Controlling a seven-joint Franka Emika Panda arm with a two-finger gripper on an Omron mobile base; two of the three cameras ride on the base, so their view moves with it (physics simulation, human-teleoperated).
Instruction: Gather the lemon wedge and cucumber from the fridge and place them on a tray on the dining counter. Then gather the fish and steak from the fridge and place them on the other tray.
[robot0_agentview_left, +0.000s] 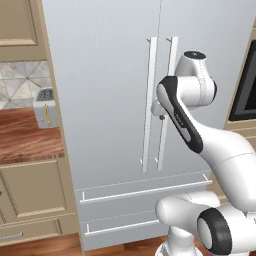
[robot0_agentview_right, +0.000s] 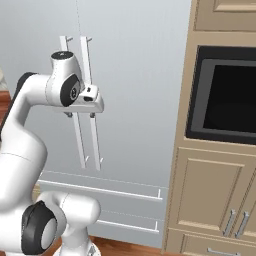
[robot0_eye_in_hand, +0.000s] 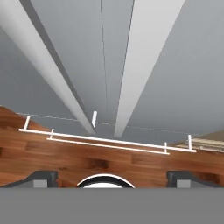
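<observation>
Facing the closed fridge (robot0_agentview_left: 110, 100), the arm has its gripper (robot0_agentview_right: 80, 114) up at the two long vertical bar handles where the doors meet; going left to right in the left base view, a wood counter with a small grey toaster (robot0_agentview_left: 46, 107) sits beside the fridge, then the left door, the left handle (robot0_agentview_left: 148, 100), the right handle (robot0_agentview_left: 167, 100), and the white arm in front of the right door. In the right base view the fingers (robot0_agentview_right: 68, 115) point down, just in front of the handles, with a wall oven (robot0_agentview_right: 225, 95) well off to the right. The hand view looks down along the doors: both handles run away as long pale bars with the door seam between them, and the two dark fingertips (robot0_eye_in_hand: 41, 178) stand wide apart, holding nothing. The handles' long axis is vertical, so the next grasp likely needs the open jaws straddling one bar from the side. The food is presumably behind the shut doors
</observation>
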